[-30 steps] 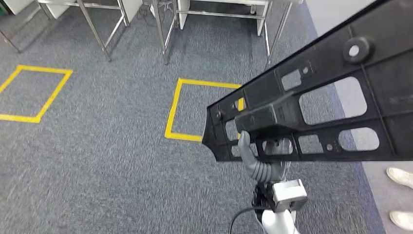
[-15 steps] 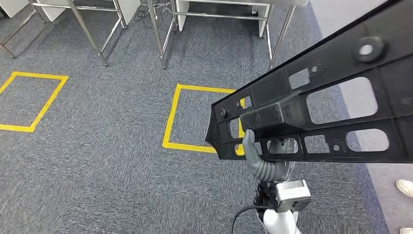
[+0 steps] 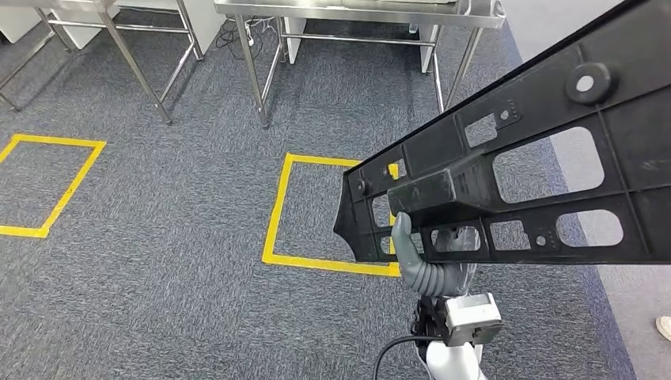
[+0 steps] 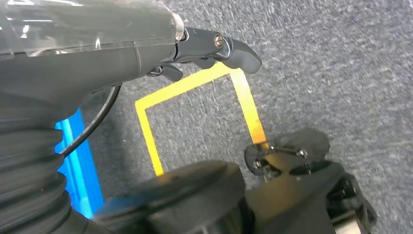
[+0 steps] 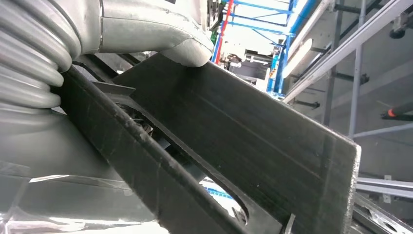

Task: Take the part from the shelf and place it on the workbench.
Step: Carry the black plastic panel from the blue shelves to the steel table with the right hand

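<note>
1. Far left of the head view, a yellow tape square (image 3: 43, 186) lies on the grey carpet (image 3: 158, 261); above it, at the upper left, stand the steel legs of a frame (image 3: 134, 67).
2. At the top centre is a steel worktop (image 3: 356, 11) on thin legs, and below it, mid-frame, a second yellow tape square (image 3: 305, 210) on the carpet.
3. In the left wrist view the left hand (image 4: 204, 46) hangs over the carpet with nothing in it, its dark fingers (image 4: 238, 51) held open.
4. Right of centre in the head view, the right hand (image 3: 419, 257) reaches up from the lower edge and grips the long black part (image 3: 506, 170). Its grey thumb lies against the part's near face, just under a raised block at the part's left end.
5. The part runs from that grasp up to the upper right corner, tilted, with its cut-out windows showing the floor behind. In the right wrist view the thumb (image 5: 160, 39) presses on the part's flat black face (image 5: 253, 141).
6. At the lower right edge a pale shoe (image 3: 663, 324) is just visible.
7. Against the picture of a second ago, the whole scene has slid down the frame: the worktop's surface is now in sight and the tape squares sit lower, so the camera has moved. The part sits in the hand's grip as before.
</note>
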Motion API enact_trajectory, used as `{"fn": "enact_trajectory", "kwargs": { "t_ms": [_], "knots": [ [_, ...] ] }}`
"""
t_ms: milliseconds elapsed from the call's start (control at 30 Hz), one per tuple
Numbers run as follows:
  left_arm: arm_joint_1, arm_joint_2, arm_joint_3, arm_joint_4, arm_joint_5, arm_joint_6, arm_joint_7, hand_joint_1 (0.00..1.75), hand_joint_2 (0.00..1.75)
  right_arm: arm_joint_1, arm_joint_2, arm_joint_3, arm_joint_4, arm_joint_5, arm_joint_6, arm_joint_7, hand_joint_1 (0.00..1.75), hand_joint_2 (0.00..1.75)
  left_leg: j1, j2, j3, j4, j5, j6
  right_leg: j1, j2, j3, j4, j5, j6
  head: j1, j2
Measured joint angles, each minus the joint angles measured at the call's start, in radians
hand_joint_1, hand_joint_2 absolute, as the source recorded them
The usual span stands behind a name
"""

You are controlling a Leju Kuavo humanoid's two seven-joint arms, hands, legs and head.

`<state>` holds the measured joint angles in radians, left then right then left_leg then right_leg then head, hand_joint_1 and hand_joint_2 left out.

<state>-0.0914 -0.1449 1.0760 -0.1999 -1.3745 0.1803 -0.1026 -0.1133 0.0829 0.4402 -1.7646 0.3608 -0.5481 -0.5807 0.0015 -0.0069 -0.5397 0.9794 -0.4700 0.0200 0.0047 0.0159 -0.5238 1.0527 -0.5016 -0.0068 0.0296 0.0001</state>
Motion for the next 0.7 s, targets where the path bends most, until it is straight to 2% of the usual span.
{"fn": "enact_trajectory", "kwargs": {
  "t_ms": [33,67,100,133,167,200,233,267,333,367,400,433,467,500,533,567,600,633,700],
  "knots": [
    [0.000,-0.001,-0.001,0.000,-0.001,0.000,0.000,0.00,1.75,-0.002,0.000,0.000,0.000,0.000,-0.001,0.000,1.68,1.75,0.003,0.000,0.022,-0.012,-0.004,0.003,-0.001,-0.002,-0.021,0.040,0.002,0.007,0.001,0.000],
    [0.001,-0.001,-0.002,0.000,-0.002,0.001,0.001,0.00,1.75,-0.003,0.000,0.000,0.000,0.001,-0.001,0.000,1.68,1.75,0.005,0.000,0.042,-0.022,-0.011,0.006,-0.005,-0.003,-0.057,0.093,-0.001,0.013,0.003,0.000],
    [0.002,-0.001,-0.003,0.000,-0.002,0.001,0.001,0.00,1.75,-0.004,0.000,0.000,0.000,0.001,-0.002,0.000,1.68,1.75,0.007,0.000,0.060,-0.030,-0.020,0.006,-0.008,-0.004,-0.102,0.149,-0.014,0.019,0.004,0.000],
    [0.004,-0.001,-0.004,0.000,-0.002,0.002,0.001,0.00,1.75,-0.003,0.000,0.000,0.000,0.001,-0.002,0.000,1.68,1.75,0.008,-0.001,0.078,-0.037,-0.031,0.005,-0.012,-0.005,-0.147,0.191,-0.040,0.023,0.004,0.000],
    [0.006,-0.001,-0.004,0.000,-0.002,0.002,0.002,0.00,1.75,-0.003,0.000,0.000,0.000,0.001,-0.002,0.001,1.68,1.75,0.009,-0.002,0.097,-0.041,-0.044,0.003,-0.016,-0.006,-0.184,0.213,-0.069,0.026,0.004,0.000],
    [0.009,-0.001,-0.004,0.000,-0.002,0.002,0.002,0.00,1.75,-0.002,0.000,0.000,0.000,0.001,-0.002,0.001,1.68,1.75,0.012,-0.003,0.119,-0.045,-0.059,0.000,-0.019,-0.007,-0.210,0.209,-0.093,0.029,0.004,0.000],
    [0.011,-0.001,-0.005,0.000,-0.002,0.002,0.002,0.00,1.75,-0.002,0.000,0.000,0.000,0.001,-0.002,0.001,1.68,1.75,0.014,-0.005,0.144,-0.047,-0.077,-0.003,-0.022,-0.009,-0.225,0.180,-0.097,0.031,0.004,0.000],
    [0.013,-0.001,-0.005,0.000,-0.002,0.002,0.002,0.00,1.75,-0.001,0.000,0.000,0.000,0.001,-0.002,0.002,1.68,1.75,0.017,-0.006,0.168,-0.049,-0.097,-0.007,-0.024,-0.012,-0.231,0.131,-0.066,0.033,0.004,0.000],
    [0.016,-0.001,-0.005,0.000,-0.002,0.002,0.004,0.00,1.75,0.002,-0.002,0.000,0.003,0.001,-0.001,0.004,1.68,1.75,0.018,-0.005,0.208,-0.051,-0.140,-0.019,-0.024,-0.023,-0.235,0.030,0.089,0.032,0.005,0.000],
    [0.017,-0.001,-0.005,0.000,-0.002,0.003,0.005,0.00,1.75,0.004,-0.002,0.000,0.004,0.002,0.001,0.006,1.68,1.75,0.018,-0.004,0.222,-0.057,-0.157,-0.027,-0.020,-0.026,-0.236,0.003,0.151,0.026,0.004,0.000],
    [0.015,-0.001,-0.005,0.000,-0.001,0.004,0.007,0.00,1.75,0.005,-0.002,0.000,0.004,0.002,0.003,0.008,1.68,1.75,0.018,-0.002,0.239,-0.065,-0.166,-0.036,-0.016,-0.026,-0.236,-0.006,0.180,0.018,0.004,0.000],
    [0.011,0.000,-0.005,0.000,-0.001,0.004,0.008,0.00,1.75,0.003,-0.002,0.000,0.002,0.003,0.004,0.009,1.68,1.75,0.019,-0.001,0.249,-0.068,-0.162,-0.044,-0.011,-0.023,-0.228,-0.002,0.162,0.008,0.002,0.000],
    [0.006,0.000,-0.006,0.000,-0.001,0.005,0.009,0.00,1.75,0.002,0.000,0.000,-0.001,0.003,0.005,0.010,1.68,1.75,0.021,0.001,0.248,-0.046,-0.147,-0.051,-0.012,-0.019,-0.213,-0.005,0.147,-0.002,0.001,0.000],
    [0.002,0.000,-0.006,0.000,-0.001,0.006,0.009,0.00,1.75,-0.001,0.002,0.000,-0.004,0.004,0.006,0.010,1.68,1.75,0.022,0.001,0.229,0.005,-0.120,-0.056,-0.013,-0.017,-0.193,-0.011,0.130,-0.011,0.000,0.000],
    [-0.001,-0.001,-0.007,0.000,-0.001,0.006,0.010,0.00,1.75,-0.003,0.003,0.000,-0.005,0.004,0.006,0.009,1.68,1.75,0.023,0.001,0.187,0.081,-0.095,-0.060,-0.014,-0.017,-0.169,-0.019,0.116,-0.018,-0.002,0.000],
    [-0.002,-0.001,-0.007,0.000,-0.001,0.006,0.010,0.00,1.75,-0.003,0.004,0.000,-0.005,0.004,0.007,0.009,1.68,1.75,0.024,0.001,0.132,0.164,-0.088,-0.062,-0.015,-0.016,-0.144,-0.027,0.100,-0.023,-0.004,0.000],
    [-0.002,-0.001,-0.006,0.000,0.001,0.006,0.009,0.00,1.75,-0.002,0.004,0.000,-0.004,0.004,0.007,0.009,1.68,1.75,0.023,0.001,0.076,0.232,-0.104,-0.063,-0.015,-0.016,-0.119,-0.034,0.083,-0.026,-0.006,0.000],
    [-0.002,-0.001,-0.006,0.000,0.002,0.006,0.008,0.00,1.75,-0.002,0.004,0.000,-0.003,0.004,0.007,0.009,1.68,1.75,0.022,0.001,0.026,0.273,-0.145,-0.063,-0.014,-0.015,-0.093,-0.040,0.066,-0.029,-0.007,0.000],
    [-0.003,-0.001,-0.006,0.000,0.004,0.006,0.006,0.00,1.75,-0.001,0.005,0.000,-0.002,0.005,0.008,0.010,1.68,1.75,0.017,0.001,-0.049,0.284,-0.248,-0.058,-0.011,-0.012,-0.037,-0.048,0.029,-0.030,-0.008,0.000]
  ]
}}
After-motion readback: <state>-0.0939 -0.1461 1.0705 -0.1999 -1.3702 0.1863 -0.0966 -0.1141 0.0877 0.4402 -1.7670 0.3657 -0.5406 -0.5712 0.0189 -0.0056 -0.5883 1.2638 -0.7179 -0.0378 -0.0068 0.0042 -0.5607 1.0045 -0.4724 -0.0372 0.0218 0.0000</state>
